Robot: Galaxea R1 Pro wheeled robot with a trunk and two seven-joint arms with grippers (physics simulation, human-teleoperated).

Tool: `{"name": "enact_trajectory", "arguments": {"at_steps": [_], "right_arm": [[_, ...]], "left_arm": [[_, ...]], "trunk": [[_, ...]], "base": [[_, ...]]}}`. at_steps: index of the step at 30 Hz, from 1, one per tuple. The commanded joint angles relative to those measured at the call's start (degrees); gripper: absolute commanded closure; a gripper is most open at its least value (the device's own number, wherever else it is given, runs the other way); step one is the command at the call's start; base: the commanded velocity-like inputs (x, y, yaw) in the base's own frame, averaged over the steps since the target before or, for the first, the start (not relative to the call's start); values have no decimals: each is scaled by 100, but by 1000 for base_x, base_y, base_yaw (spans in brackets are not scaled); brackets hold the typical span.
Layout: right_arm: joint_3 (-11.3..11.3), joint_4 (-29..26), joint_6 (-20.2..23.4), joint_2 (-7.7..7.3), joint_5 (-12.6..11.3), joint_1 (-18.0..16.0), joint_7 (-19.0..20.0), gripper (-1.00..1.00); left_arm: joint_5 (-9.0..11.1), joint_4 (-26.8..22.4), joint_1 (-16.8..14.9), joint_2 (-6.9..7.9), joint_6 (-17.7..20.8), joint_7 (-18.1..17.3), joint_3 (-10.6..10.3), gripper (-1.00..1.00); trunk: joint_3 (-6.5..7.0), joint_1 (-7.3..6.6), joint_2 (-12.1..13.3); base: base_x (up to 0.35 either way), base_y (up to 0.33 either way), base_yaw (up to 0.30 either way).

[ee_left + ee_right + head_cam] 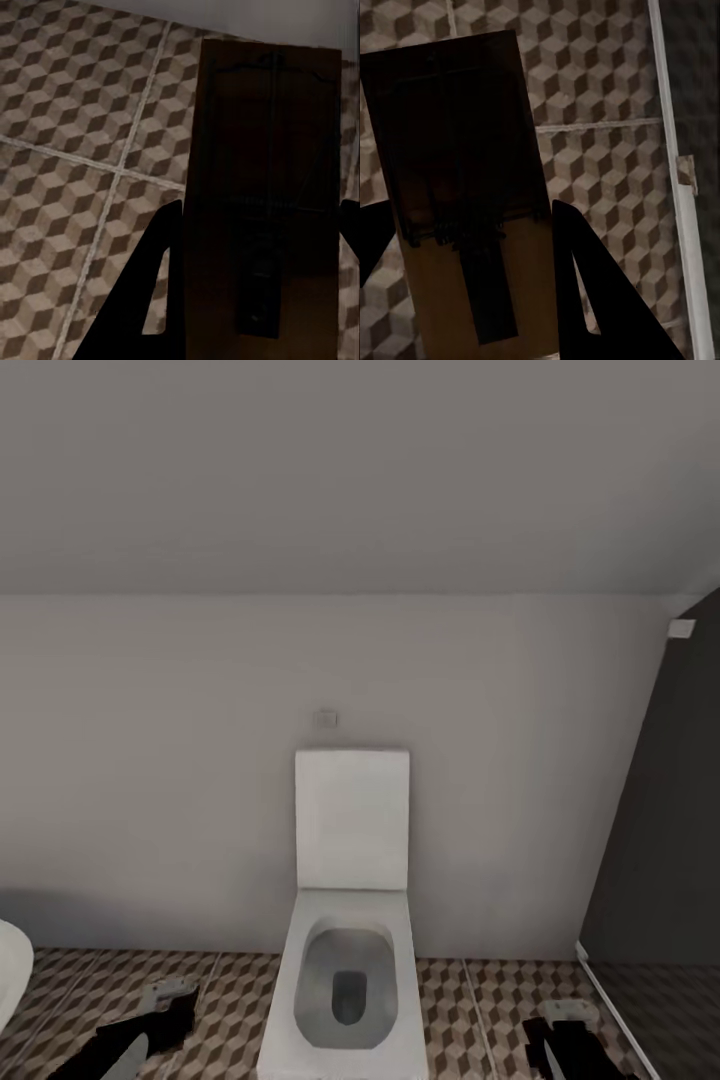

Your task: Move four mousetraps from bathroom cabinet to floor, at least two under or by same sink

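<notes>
My left gripper [262, 206] is shut on a flat brown mousetrap [262, 187] with thin wire parts, held over the cube-patterned bathroom floor [67, 112]. My right gripper [469, 217] is shut on a second mousetrap [465, 187] above the same tiling [600, 112]. In the head view the left gripper [165, 1005] hangs low at the left of the toilet and the right gripper [562, 1025] low at its right, both well above the floor [470, 1010]. The cabinet is out of view, and only the rim of the sink shows.
A white toilet [350, 960] with its lid up stands against the pale wall straight ahead, between the two arms. A white rounded rim [10, 970] shows at the far left. A dark panel [660, 810] with a white floor strip [679, 187] closes the right side.
</notes>
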Motion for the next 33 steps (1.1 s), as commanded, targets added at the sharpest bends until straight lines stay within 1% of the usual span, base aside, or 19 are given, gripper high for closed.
{"name": "enact_trajectory", "arguments": {"at_steps": [1,2,3,4,5,6,7,8,9,10,11,14,33], "right_arm": [[-10,-22,23,6,-12,-57,-13,100],[-10,-27,18,8,-14,-97,-13,100],[-10,-33,-37,22,-21,-258,-16,100],[-10,-32,-69,28,-24,-321,-17,100],[-10,-16,-212,47,-30,-518,-21,100],[-10,-3,-268,54,-31,-580,-26,100],[-10,40,-432,69,-33,-740,-74,100],[-13,67,-540,79,-35,-835,-170,100],[-12,93,-598,85,-35,-871,-237,100],[-12,115,-631,89,-33,-884,-268,100],[-6,225,-777,116,-24,-914,-366,100],[-9,296,-876,135,-19,-929,-429,100],[22,346,-926,151,-9,-933,-410,100]], "left_arm": [[51,-92,-48,42,14,68,-42,100],[51,-143,-69,56,16,68,-42,100],[46,-331,-115,83,22,71,-41,100],[45,-404,-124,90,28,73,-41,100],[43,-630,-143,106,78,80,-41,100],[42,-702,-147,111,111,88,-41,100],[41,-893,-154,120,257,108,-41,100],[41,-1057,-158,124,418,121,-40,100],[41,-1153,-160,128,500,127,-37,100],[41,-1193,-160,130,530,129,-36,100],[41,-1300,-162,134,605,139,-34,100],[39,-1355,-162,120,654,144,-33,100],[66,-1306,-162,96,676,144,-15,100]], "trunk": [[-26,22,-45],[-44,44,-85],[-62,66,-125],[-79,88,-165],[-97,110,-206],[-115,132,-246],[-133,154,-286],[-151,176,-326],[-169,198,-366],[-187,220,-406],[-205,242,-446],[-259,308,-566],[-600,725,-1328]], "base": [[0,0,0],[0,0,0],[0,0,0],[0,0,0],[0,0,0],[0,0,0],[0,0,0],[0,0,0],[0,0,0],[0,0,0],[0,0,0],[0,0,0],[0,0,0]]}}
